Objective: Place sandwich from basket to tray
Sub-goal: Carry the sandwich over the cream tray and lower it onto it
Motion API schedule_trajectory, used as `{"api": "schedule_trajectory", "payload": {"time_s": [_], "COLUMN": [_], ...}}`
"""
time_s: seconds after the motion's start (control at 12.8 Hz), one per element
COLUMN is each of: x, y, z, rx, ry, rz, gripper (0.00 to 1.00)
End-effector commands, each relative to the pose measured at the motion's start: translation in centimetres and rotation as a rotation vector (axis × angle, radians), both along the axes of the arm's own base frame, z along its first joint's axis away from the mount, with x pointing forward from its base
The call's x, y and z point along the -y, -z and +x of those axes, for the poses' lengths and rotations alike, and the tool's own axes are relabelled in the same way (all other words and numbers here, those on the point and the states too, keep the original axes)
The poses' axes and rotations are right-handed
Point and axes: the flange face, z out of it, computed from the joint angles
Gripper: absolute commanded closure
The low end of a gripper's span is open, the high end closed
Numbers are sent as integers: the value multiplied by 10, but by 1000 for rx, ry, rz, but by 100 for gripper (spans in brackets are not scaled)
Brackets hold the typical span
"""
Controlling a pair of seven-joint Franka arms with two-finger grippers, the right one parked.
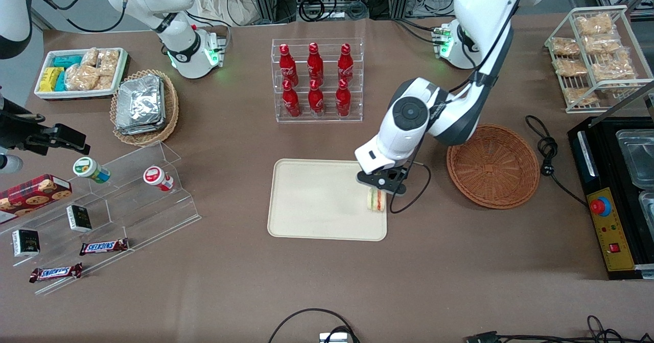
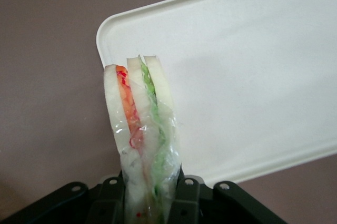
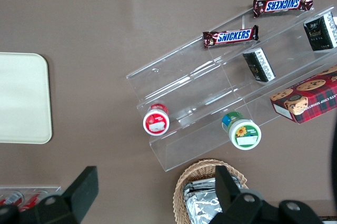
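Observation:
The sandwich (image 1: 377,200), a plastic-wrapped wedge of pale bread with green, red and orange layers, hangs over the tray's edge nearest the basket. My gripper (image 1: 380,187) is shut on the sandwich (image 2: 141,129), its black fingers (image 2: 185,200) pressing both sides of the wrapper. The cream-beige tray (image 1: 317,200) lies flat in the middle of the table, and its rounded corner (image 2: 113,27) shows under the sandwich. The reddish-brown wicker basket (image 1: 493,165) sits beside the tray toward the working arm's end, with nothing in it.
A clear rack of red bottles (image 1: 316,79) stands farther from the front camera than the tray. A tan basket of foil packs (image 1: 144,105), a snack bin (image 1: 80,72) and an acrylic shelf (image 1: 102,200) lie toward the parked arm's end. A black appliance (image 1: 618,195) is beside the basket.

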Motion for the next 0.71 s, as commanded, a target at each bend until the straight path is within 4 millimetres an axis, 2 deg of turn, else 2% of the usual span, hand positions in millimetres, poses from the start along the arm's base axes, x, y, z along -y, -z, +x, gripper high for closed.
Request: {"api": "schedule_trajectory", "payload": {"time_s": [0.0, 0.24, 0.39, 0.63], "x": [17, 24, 23, 36], "y": [19, 37, 50, 67], "z": [22, 35, 34, 24], "rx": [10, 4, -14, -29], "ry": [-28, -34, -38, -36], "rz": [18, 12, 16, 28], "gripper": [70, 70, 70, 70]}}
